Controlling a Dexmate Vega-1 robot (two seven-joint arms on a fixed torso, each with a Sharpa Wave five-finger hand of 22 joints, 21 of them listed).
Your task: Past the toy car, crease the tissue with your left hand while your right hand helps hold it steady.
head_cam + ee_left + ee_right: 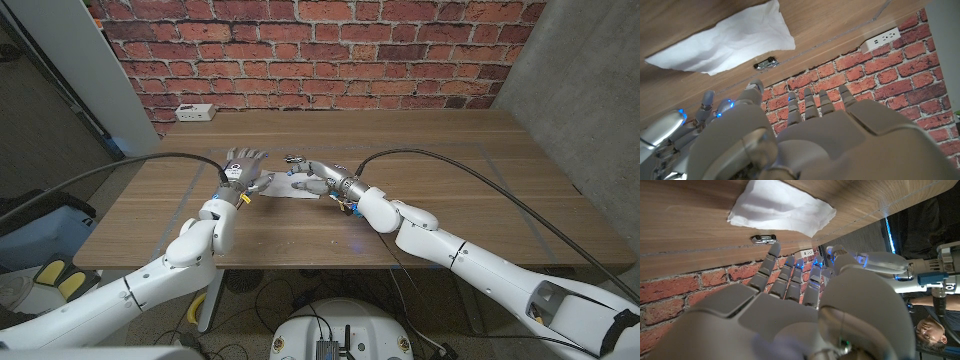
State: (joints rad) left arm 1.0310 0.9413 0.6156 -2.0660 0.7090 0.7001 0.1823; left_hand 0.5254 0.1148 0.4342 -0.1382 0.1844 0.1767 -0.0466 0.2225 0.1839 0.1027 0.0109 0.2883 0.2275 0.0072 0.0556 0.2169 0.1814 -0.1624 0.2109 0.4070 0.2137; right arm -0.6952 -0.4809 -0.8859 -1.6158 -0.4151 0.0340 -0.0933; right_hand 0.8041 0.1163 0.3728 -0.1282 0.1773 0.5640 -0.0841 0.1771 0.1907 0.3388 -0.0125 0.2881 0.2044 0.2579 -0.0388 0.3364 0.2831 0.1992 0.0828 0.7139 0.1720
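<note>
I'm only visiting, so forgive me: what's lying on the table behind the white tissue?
Just beyond the tissue sits a small silvery toy car. Farther back a white power strip lies by the brick wall.

Both arms reach inward, the left hand (pixel 245 170) and right hand (pixel 312 176) near each other, fingers spread, holding nothing.
</note>
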